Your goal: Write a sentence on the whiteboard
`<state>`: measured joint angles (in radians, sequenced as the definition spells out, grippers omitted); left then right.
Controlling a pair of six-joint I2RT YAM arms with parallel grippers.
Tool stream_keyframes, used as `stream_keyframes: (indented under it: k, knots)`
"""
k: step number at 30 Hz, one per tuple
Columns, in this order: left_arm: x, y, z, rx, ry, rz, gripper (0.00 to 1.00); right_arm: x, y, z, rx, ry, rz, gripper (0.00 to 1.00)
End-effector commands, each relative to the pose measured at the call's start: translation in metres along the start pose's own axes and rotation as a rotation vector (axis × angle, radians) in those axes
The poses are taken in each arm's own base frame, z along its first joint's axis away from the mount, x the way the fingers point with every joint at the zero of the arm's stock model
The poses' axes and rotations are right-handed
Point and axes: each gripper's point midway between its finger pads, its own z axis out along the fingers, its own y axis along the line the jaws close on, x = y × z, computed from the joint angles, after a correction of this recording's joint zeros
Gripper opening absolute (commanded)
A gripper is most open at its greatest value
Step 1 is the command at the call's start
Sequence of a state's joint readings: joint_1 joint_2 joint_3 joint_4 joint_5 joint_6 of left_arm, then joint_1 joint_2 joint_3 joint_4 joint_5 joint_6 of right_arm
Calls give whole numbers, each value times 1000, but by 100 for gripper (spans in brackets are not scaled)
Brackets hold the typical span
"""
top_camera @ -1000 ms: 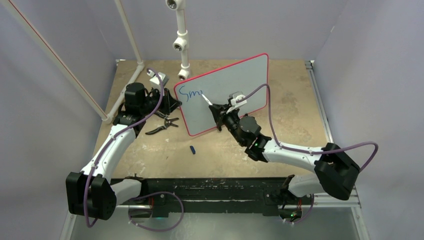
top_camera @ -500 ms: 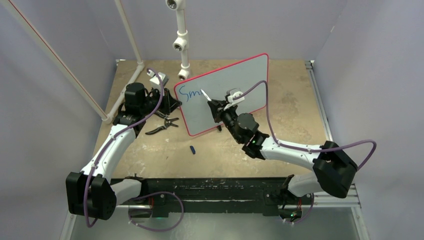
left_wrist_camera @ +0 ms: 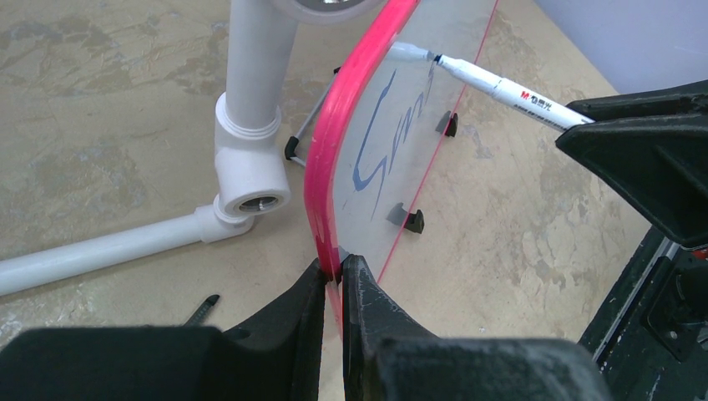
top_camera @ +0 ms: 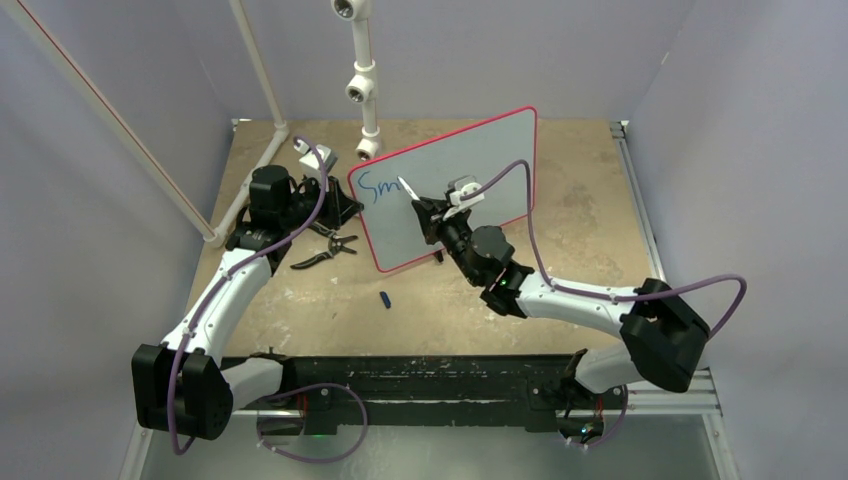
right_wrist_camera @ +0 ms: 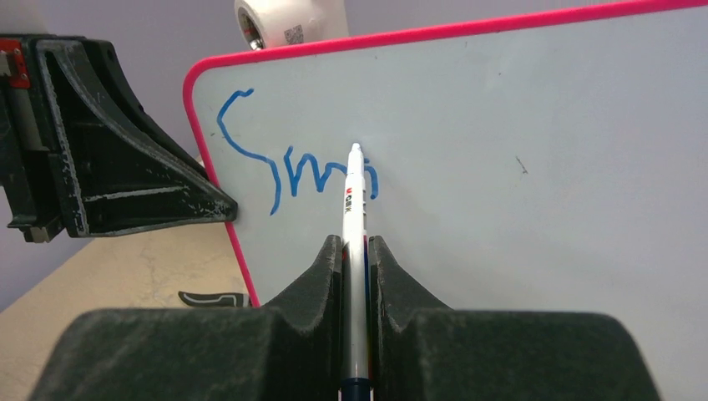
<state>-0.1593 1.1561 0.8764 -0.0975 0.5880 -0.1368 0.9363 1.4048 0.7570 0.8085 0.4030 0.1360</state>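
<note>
The whiteboard (top_camera: 470, 165) stands upright on black feet (left_wrist_camera: 409, 219), its red frame toward both arms. Blue writing (right_wrist_camera: 292, 171) reading roughly "Smi", the start of the sentence, sits at its upper left. My left gripper (left_wrist_camera: 341, 267) is shut on the whiteboard's left edge, one finger on each face. My right gripper (right_wrist_camera: 356, 246) is shut on a white marker (right_wrist_camera: 354, 200) that points at the board. The marker's tip (right_wrist_camera: 356, 149) rests against the surface just above the last blue stroke. From above, the right gripper (top_camera: 428, 212) hangs in front of the board's left half.
A white pipe fitting (left_wrist_camera: 250, 167) stands just behind the board's left edge, under a vertical pipe (top_camera: 362, 85). Black pliers (top_camera: 325, 252) lie on the tabletop near the left gripper. A small blue cap (top_camera: 385, 298) lies in front of the board.
My right arm has shifted slightly left, and the marker tip has risen a little on the board. The left gripper and the whiteboard have stayed still.
</note>
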Motion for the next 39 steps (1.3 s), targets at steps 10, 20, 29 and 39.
stream_keyframes:
  k: [10,20,29,39]
  knots:
    - [-7,-1,-1,6,-28,27,0,-44,-6,3,32,-100,-2,0]
    - [-7,-2,-2,9,-29,28,0,-38,-18,13,69,-91,-20,0]
    - [-8,-4,-2,13,-32,29,0,-5,-29,1,100,-30,2,0]
    - [-8,-4,-2,14,-34,30,0,33,-22,-12,72,65,22,0]
